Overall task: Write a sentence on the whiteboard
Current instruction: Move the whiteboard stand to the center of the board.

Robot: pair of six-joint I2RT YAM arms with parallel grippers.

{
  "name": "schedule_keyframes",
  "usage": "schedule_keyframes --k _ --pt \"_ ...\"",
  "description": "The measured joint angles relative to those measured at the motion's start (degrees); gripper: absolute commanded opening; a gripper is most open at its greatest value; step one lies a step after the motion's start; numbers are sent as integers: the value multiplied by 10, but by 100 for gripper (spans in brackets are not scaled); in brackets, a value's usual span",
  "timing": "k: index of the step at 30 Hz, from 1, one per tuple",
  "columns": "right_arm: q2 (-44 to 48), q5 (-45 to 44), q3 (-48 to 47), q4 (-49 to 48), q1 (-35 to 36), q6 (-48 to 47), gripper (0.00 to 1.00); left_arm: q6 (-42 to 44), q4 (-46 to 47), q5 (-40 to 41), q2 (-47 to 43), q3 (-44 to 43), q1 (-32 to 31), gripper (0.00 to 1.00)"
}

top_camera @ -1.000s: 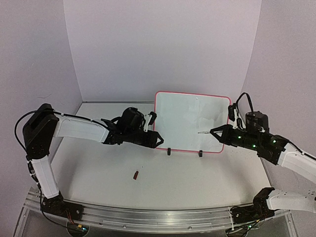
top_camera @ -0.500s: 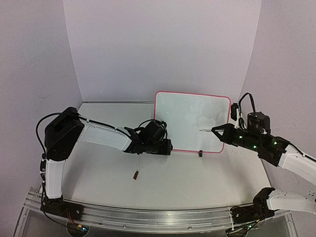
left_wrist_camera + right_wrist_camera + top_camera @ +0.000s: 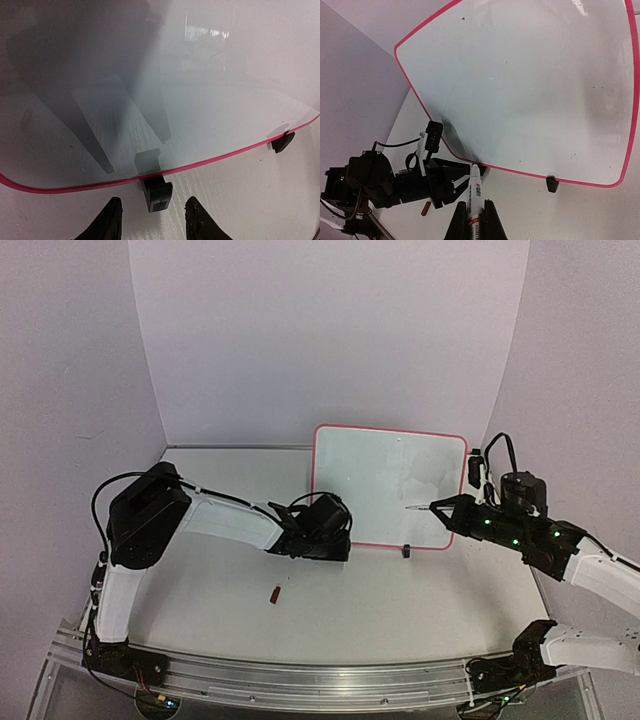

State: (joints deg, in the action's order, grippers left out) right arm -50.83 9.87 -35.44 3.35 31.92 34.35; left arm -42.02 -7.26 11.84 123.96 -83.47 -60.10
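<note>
The whiteboard (image 3: 380,470) stands upright on its long edge toward the back of the table (image 3: 420,590), right of centre, its glossy white face towards the arms and its thin pink-red frame rounded at the corners. At its lower left corner the left gripper (image 3: 154,207) sits low on the table with its fingers apart. The left black clip foot (image 3: 156,192) stands between them, with a gap on each side. Nearer the arms, a small red cap (image 3: 275,593) lies alone on the table, apart from the board. The right clip foot (image 3: 407,551) is under the board's bottom edge. To the right, the right gripper (image 3: 473,210) is clamped on a white marker (image 3: 474,187). It holds the marker level, tip towards the right part of the board's face. Whether the tip touches cannot be told.
</note>
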Motion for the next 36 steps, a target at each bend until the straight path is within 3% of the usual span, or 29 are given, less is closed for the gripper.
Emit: schedule_keyframes --k 6,23,33,36 --pt "5 0 6 -5 0 1 0 0 -11 4 22 -17 -2 41" --pt "17 -2 18 -8 0 5 1 11 -34 48 56 -64 -13 23" --pt "18 -2 18 -8 0 7 1 20 -40 105 57 -59 -19 0" --pt "18 -2 18 -8 0 7 1 25 -33 116 54 -49 -19 0"
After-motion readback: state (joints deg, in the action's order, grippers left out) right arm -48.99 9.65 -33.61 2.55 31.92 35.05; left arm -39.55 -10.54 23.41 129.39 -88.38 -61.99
